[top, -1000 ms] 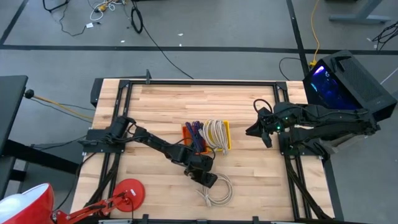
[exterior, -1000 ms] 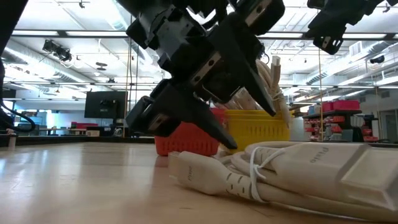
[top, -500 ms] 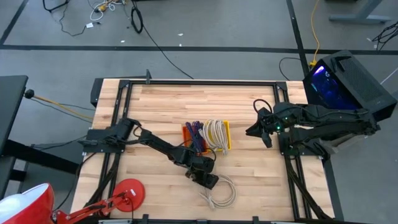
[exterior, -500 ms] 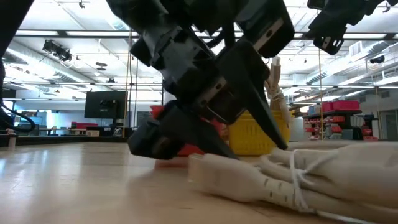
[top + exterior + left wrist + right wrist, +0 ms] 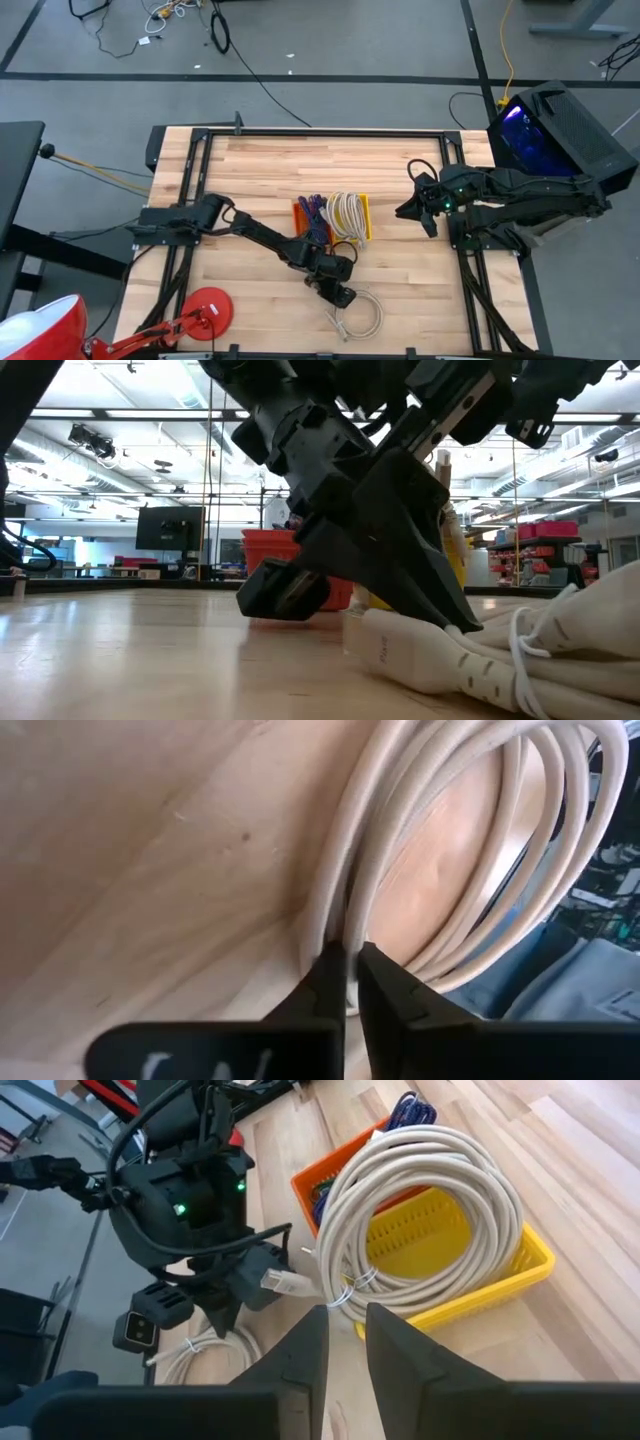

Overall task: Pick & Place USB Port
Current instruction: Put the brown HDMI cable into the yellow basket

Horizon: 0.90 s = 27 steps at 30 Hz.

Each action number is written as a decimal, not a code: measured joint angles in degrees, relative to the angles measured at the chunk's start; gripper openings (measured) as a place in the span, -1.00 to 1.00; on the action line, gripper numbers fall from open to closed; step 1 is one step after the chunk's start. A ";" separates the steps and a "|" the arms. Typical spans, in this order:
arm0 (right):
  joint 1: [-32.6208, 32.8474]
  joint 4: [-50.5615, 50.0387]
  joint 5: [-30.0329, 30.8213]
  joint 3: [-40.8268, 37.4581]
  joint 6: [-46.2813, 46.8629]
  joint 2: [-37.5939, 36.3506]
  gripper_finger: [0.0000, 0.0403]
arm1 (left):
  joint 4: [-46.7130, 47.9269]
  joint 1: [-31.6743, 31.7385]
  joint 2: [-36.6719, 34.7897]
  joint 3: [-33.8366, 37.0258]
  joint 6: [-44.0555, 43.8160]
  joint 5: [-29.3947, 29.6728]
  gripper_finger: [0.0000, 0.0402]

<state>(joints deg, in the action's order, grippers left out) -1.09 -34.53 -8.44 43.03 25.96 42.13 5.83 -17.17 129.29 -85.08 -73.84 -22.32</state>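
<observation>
Near the worktop's (image 5: 250, 165) front edge, about midway along it, lies a coiled white cable (image 5: 358, 313), the task's thing; its plug end (image 5: 395, 655) rests flat on the wood in the low view. Left pincer (image 5: 340, 295) is lowered onto the coil's rear side; in the left wrist view its fingers (image 5: 322, 982) are nearly closed on one strand of the cable (image 5: 370, 890), pads touching it. Left arm (image 5: 255, 233) reaches in from the left edge. At the worktop's centre stand two small baskets side by side: an orange basket (image 5: 303, 217) holding dark cables and a yellow basket (image 5: 363, 219) holding a second white coil (image 5: 346, 214), which overhangs its rim in the right wrist view. Right pincer (image 5: 418, 209) hangs near the right edge, well apart from the baskets, fingers (image 5: 300, 1350) almost together with a narrow gap and nothing between them.
</observation>
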 joint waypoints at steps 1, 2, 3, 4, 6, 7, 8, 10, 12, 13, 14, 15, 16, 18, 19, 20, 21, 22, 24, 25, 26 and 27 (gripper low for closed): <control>-0.02 -0.07 0.02 0.00 -0.01 0.00 -0.64 | 0.19 -0.04 -0.02 -0.15 0.17 0.31 -0.95; -0.02 -0.16 0.04 0.00 0.02 0.02 -0.64 | 0.31 -0.04 -0.02 -0.15 0.19 0.65 -0.95; 0.01 -0.21 0.17 0.00 0.01 0.02 -0.64 | 0.50 -0.04 -0.04 -0.15 0.20 0.98 -0.95; 0.01 -0.19 0.52 0.00 -0.01 0.02 -0.64 | 0.54 -0.05 -0.29 -0.21 0.21 1.21 -0.95; -0.01 -0.21 0.54 0.00 -0.13 0.02 -0.64 | 1.34 -0.11 -0.36 -0.89 0.31 1.75 -0.95; -0.02 -0.21 0.52 0.00 -0.25 0.02 -0.64 | 1.72 -0.11 -0.31 -1.44 0.74 1.74 -0.95; -0.01 -0.21 0.54 0.00 -0.31 0.02 -0.64 | 2.30 -0.11 -0.25 -2.16 1.20 1.86 -0.95; 0.00 -0.21 0.53 0.00 -0.52 0.02 -0.64 | 4.93 -0.11 -0.06 -3.90 2.38 2.23 -0.95; 0.01 -0.21 0.55 0.00 -0.86 0.02 -0.64 | 9.08 0.21 -0.06 -5.77 4.16 2.43 -0.95; 0.01 -0.22 0.67 0.00 -0.97 0.02 -0.64 | 11.43 0.44 -0.06 -6.73 5.38 2.40 -0.95; 0.00 -0.25 1.00 0.00 -1.02 0.02 -0.64 | 13.93 0.72 -0.06 -7.85 6.75 2.39 -0.95; 0.00 -0.29 1.45 0.00 -1.18 0.02 -0.64 | 16.32 1.06 -0.06 -9.07 8.25 2.39 -0.95; 0.01 -0.41 1.57 0.00 -1.30 0.02 -0.64 | 18.23 1.43 -0.06 -10.27 9.79 2.53 -0.95; -0.02 -0.64 1.57 0.00 -1.72 0.02 -0.64 | 20.82 2.28 -0.06 -12.41 11.97 2.29 -0.95; -0.02 -0.89 1.57 0.00 -2.03 0.02 -0.64 | 22.15 2.61 -0.06 -13.42 13.06 2.43 -0.95; -0.02 -1.37 1.58 0.00 -2.35 0.02 -0.64 | 23.60 2.94 -0.06 -14.42 13.91 2.43 -0.95; -0.01 -2.07 1.58 0.00 -2.47 0.02 -0.64 | 25.26 3.23 -0.06 -15.42 14.60 2.41 -0.95; 0.01 -2.94 1.62 0.00 -2.51 0.02 -0.64 | 27.22 3.41 -0.06 -16.64 15.38 2.62 -0.95; 0.00 -5.09 2.38 0.00 -3.13 0.02 -0.64 | 29.64 3.83 -0.06 -19.03 16.48 2.62 -0.95; 0.00 -6.39 2.75 0.00 -3.61 0.02 -0.64 | 30.41 3.90 -0.08 -20.30 17.21 2.76 -0.95; -0.02 -7.64 3.23 0.00 -4.00 0.02 -0.64 | 31.41 3.89 -0.09 -21.65 17.71 3.12 -0.95; -0.02 -8.67 3.67 0.00 -4.30 0.02 -0.64 | 33.09 3.90 -0.09 -23.13 18.55 3.53 -0.95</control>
<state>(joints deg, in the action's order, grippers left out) -1.10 -43.20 -4.77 43.03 21.66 42.15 38.92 -13.27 129.21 -108.21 -55.29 -18.80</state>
